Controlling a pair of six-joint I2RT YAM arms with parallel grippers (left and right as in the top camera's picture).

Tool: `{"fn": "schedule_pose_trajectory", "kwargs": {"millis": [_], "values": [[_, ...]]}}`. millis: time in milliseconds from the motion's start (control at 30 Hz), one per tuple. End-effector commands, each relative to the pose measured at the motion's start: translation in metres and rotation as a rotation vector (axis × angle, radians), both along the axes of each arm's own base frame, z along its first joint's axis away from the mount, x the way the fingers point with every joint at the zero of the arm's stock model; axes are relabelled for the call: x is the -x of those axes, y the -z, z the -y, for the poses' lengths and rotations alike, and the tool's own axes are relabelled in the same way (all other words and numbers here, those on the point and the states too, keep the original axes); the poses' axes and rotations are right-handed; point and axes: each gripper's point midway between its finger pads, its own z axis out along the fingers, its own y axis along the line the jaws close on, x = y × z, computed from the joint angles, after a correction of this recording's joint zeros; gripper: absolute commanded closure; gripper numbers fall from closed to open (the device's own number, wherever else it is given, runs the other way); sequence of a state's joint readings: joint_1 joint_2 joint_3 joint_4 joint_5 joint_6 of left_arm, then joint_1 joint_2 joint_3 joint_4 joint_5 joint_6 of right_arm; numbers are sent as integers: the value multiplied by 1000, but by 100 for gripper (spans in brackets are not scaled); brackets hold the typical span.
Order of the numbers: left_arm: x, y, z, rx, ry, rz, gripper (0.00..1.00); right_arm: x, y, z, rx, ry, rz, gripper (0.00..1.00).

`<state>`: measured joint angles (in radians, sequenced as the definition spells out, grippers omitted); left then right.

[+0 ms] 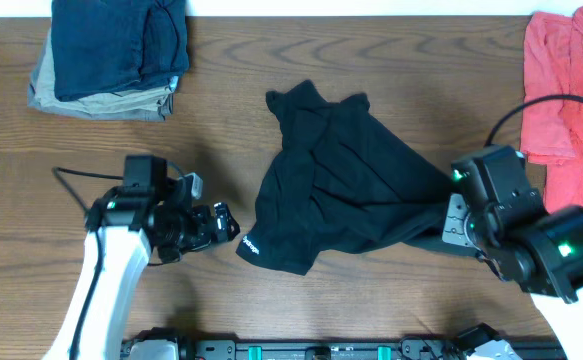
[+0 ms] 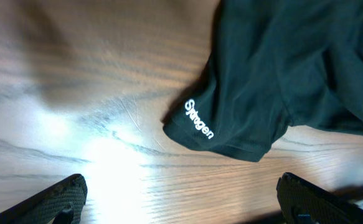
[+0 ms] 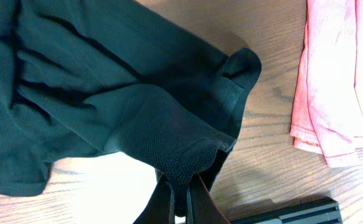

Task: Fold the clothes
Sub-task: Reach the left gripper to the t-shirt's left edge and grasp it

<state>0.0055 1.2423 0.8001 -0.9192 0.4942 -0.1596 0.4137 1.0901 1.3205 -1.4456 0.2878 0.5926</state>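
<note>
Left arm: white link entering from the near left, wrist directed toward the centre. Left pincer: held low, fingers spread wide, nothing between them. Right arm: entering from the near right, wrist turned toward the centre. Right pincer: jaws closed, pinching a bunched edge of the black T-shirt.

black t-shirt sleeve (white logo), wooden table
</note>
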Motion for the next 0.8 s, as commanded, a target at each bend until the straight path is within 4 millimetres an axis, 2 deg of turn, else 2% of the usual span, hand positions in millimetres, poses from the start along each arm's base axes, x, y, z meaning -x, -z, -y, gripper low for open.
{"fn": "schedule_pose_trajectory", "kwargs": {"millis": [0,233,333,433,600,700,767], "values": [[0,14,4,28,-48,-108,2,-5,4,3,19,26,-9,99],[7,53,15,-62,96,-205,2,-15,7,-2,17,25,-6,99],[2,65,19,-125,122,-194,2,-16,7,-2,17,25,-4,99],[-7,74,11,-251,89,-169,2,-15,7,-1,18,25,-7,99],[-14,78,9,-359,105,-117,1,-15,7,-1,18,25,-7,99],[-13,78,10,-366,115,-114,13,-15,7,-1,18,25,-7,99],[-13,79,10,-366,115,-117,15,-15,7,-1,18,25,-6,99]]}}
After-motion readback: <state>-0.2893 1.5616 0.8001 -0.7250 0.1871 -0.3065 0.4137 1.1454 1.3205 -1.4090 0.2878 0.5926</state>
